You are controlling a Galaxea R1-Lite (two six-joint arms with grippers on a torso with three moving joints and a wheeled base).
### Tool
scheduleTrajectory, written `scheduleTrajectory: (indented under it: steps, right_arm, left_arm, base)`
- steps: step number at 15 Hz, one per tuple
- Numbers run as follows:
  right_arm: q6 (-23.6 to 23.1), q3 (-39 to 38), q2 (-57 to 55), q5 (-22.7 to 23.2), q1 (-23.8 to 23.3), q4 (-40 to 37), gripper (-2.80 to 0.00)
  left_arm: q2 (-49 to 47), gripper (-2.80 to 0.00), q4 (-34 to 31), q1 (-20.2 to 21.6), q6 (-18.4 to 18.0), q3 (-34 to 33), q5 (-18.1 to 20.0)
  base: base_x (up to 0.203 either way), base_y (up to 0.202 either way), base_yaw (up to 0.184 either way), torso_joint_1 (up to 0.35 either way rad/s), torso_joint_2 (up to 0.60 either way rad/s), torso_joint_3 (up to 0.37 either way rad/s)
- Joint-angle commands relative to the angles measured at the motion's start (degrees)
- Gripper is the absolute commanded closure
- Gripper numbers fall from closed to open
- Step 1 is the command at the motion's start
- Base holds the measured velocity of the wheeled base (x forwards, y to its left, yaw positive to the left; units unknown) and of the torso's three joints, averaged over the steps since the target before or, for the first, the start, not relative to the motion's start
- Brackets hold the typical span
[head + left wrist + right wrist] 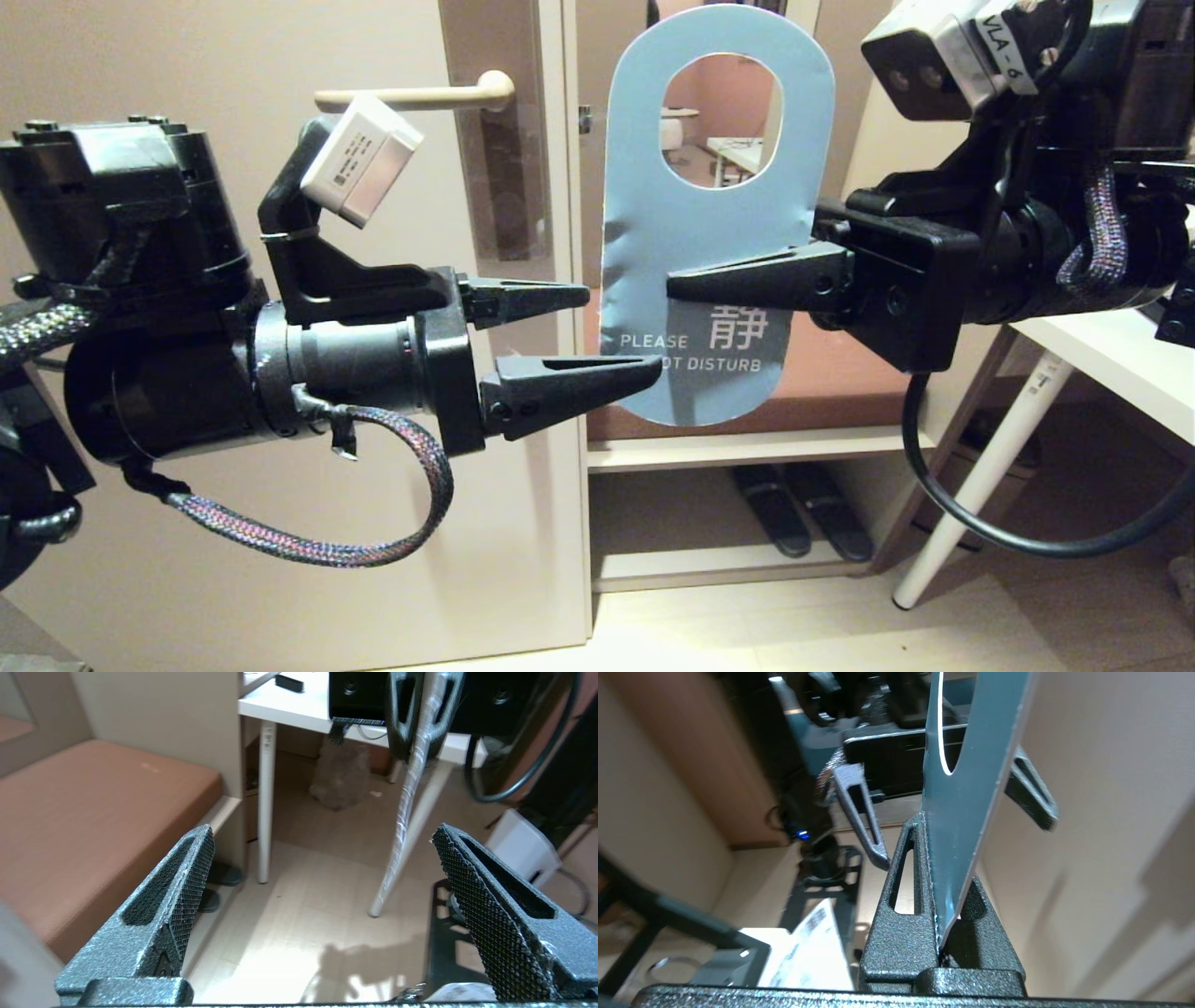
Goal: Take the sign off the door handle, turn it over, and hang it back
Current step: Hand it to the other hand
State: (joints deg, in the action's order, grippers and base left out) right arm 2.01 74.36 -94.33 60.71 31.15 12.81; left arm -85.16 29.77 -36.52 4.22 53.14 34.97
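In the head view the right end effector (686, 285) pinches the sign (714, 224) upright, blue side showing, off the door handle (415, 94), the left wrist view shows the left end effector (322, 896) spread, and the right wrist view shows the card clamped edge-on, so keep that pinch firm while turning.

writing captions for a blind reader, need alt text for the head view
The right hand, shut, holds an oblong blue "PLEASE DO NOT DISTURB" card sign upright off the slim cream lever door handle. The left hand is open beside the sign's left edge.
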Motion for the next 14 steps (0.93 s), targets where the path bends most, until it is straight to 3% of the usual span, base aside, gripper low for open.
scheduleTrajectory:
  steps: [1, 14]
  right_arm:
    - [0.01, 0.09, -0.75, 1.17, 0.05, 0.11, 0.00]
    - [-0.17, 3.67, -3.29, 1.43, 3.75, 0.20, 0.00]
  left_arm:
    - [0.09, -2.80, 0.39, -0.30, 0.61, -0.05, 0.18]
    - [-1.41, -2.80, 1.63, -3.73, 0.79, 0.12, 0.01]
  base:
    - [0.000, 0.000, 0.000, 0.000, 0.00, 0.000]
    - [0.000, 0.000, 0.000, 0.000, 0.00, 0.000]
